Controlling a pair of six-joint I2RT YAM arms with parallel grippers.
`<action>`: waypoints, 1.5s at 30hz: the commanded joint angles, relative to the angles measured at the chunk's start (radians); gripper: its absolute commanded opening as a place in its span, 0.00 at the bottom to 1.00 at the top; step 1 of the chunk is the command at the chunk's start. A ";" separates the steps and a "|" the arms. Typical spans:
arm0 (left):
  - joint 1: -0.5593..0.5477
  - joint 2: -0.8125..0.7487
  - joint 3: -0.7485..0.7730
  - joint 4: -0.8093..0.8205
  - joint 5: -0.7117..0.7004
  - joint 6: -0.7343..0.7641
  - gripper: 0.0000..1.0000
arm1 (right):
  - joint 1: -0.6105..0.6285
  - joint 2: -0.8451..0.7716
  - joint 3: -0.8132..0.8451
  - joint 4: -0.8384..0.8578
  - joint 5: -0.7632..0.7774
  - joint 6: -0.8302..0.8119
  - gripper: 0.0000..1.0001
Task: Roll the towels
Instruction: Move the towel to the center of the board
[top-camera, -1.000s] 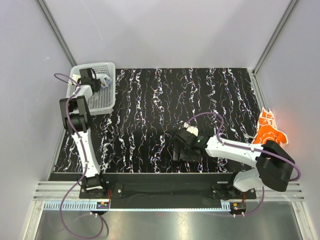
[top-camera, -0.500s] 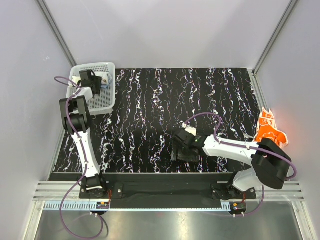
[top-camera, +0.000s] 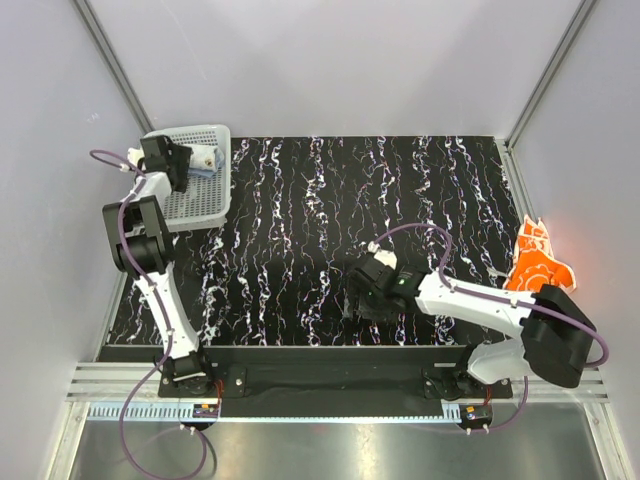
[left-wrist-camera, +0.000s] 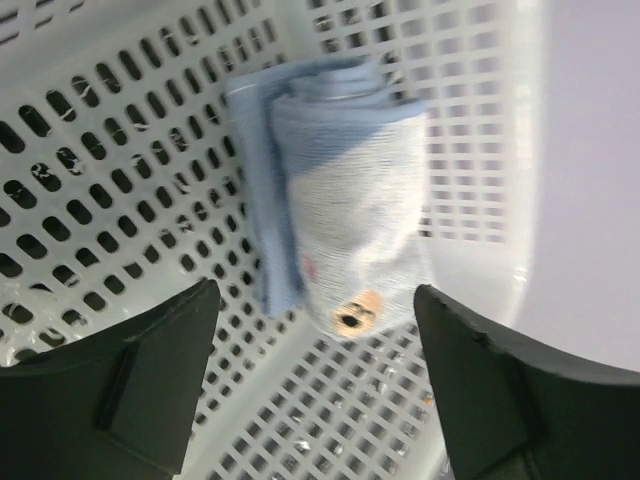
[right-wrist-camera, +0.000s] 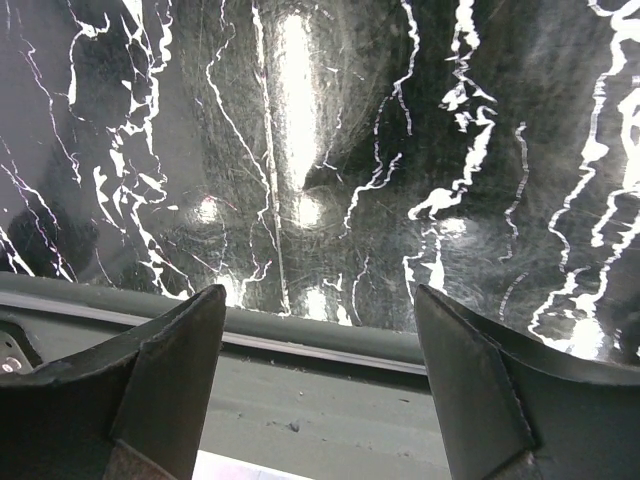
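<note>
Black marbled tabletop is bordered far left by a white basket, in which the rolled light blue towel is laid, ungripped, before the wide-spread left gripper, while the right gripper is held wide and empty near the front edge and the orange towel is crumpled at the right edge.

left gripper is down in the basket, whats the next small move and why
Probably lift the left gripper straight up out of the basket: its jaws stand open, and the rolled blue towel lies free on the basket floor between them. The orange towel at far right is not yet rolled.
</note>
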 joint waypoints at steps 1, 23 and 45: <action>0.017 -0.112 0.012 0.009 0.067 0.056 0.92 | -0.003 -0.052 0.034 -0.043 0.055 0.007 0.84; -0.524 -0.816 -0.061 -0.683 0.116 0.715 0.99 | -0.899 -0.059 0.225 -0.239 -0.005 -0.388 0.91; -0.968 -1.288 -0.797 -0.765 0.030 0.709 0.99 | -1.384 0.237 0.257 -0.222 0.225 -0.381 0.90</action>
